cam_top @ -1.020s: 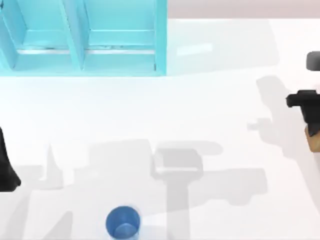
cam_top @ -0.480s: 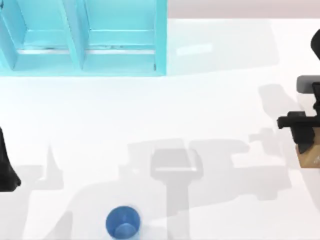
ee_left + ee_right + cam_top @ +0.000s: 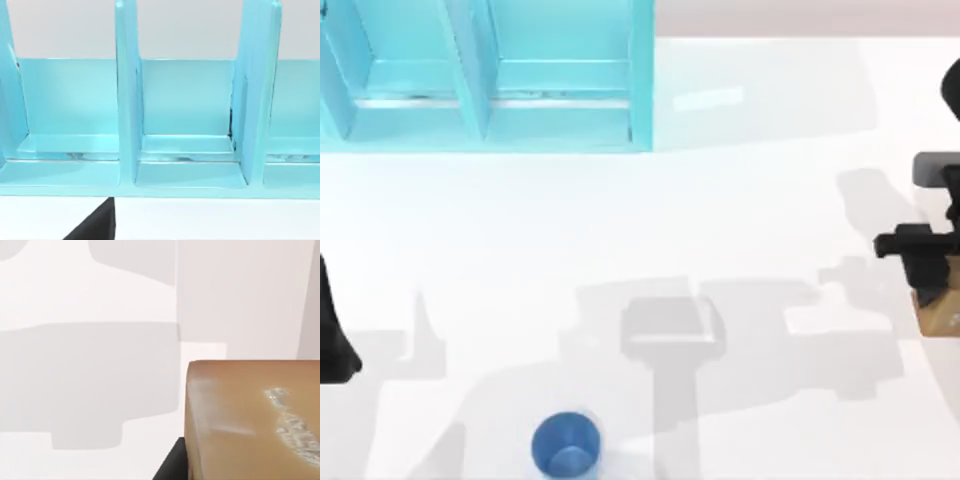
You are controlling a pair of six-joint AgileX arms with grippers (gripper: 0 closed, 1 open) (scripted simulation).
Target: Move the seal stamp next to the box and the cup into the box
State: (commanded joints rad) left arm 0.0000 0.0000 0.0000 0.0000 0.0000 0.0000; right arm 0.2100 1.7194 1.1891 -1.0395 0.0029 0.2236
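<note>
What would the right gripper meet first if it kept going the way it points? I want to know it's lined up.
Most likely the tabletop, under the seal stamp held in the right gripper at the table's right edge; depth is unclear.

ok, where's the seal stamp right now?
The seal stamp sits at the top view's far right edge, held in the right gripper and far from the blue cup.
</note>
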